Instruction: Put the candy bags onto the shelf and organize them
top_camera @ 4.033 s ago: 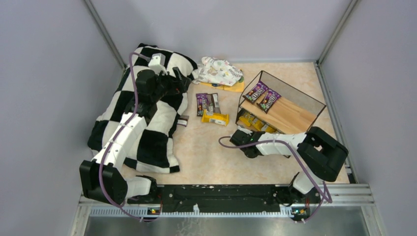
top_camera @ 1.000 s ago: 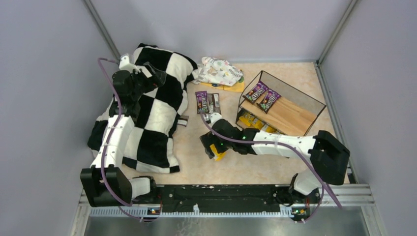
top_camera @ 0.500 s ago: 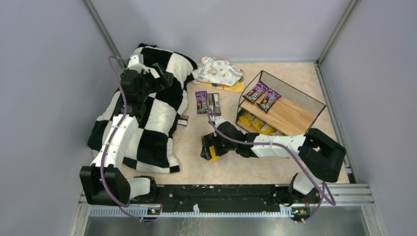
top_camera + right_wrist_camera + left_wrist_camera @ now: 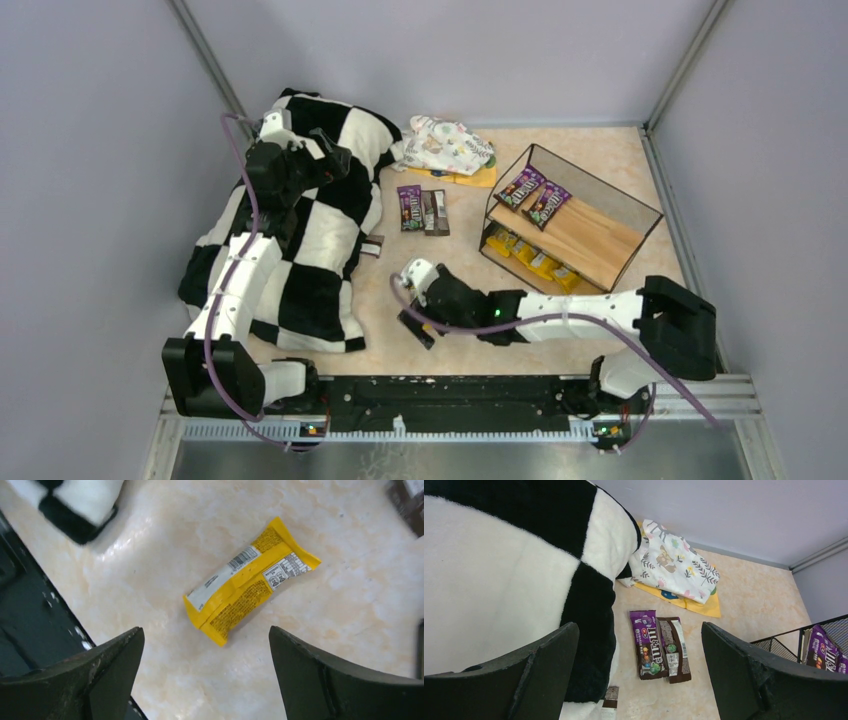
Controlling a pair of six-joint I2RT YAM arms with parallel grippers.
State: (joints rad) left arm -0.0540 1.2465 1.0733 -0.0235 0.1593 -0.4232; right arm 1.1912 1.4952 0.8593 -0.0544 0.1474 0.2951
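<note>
A yellow candy bag (image 4: 250,580) lies flat on the table, just ahead of my right gripper (image 4: 205,630), which hangs open above it without touching; in the top view this gripper (image 4: 412,322) covers the bag. A purple candy bag (image 4: 410,208) and a brown one (image 4: 434,212) lie side by side mid-table, also seen as purple (image 4: 647,644) and brown (image 4: 674,649) below my open left gripper (image 4: 639,626), which hovers over the blanket (image 4: 310,165). The shelf (image 4: 590,235) holds two purple bags (image 4: 535,195) on top and several yellow ones (image 4: 530,255) below.
The checkered blanket (image 4: 300,260) covers the left side, with a small packet end (image 4: 372,246) poking out from under it. A floral cloth bundle (image 4: 447,145) on an orange sheet (image 4: 470,180) lies at the back. The black base rail (image 4: 450,395) runs just beside the right gripper.
My right gripper has drawn back toward the near edge and left, now open, and the yellow bag now sits at the front middle. The left gripper shifted slightly left, then held still.
</note>
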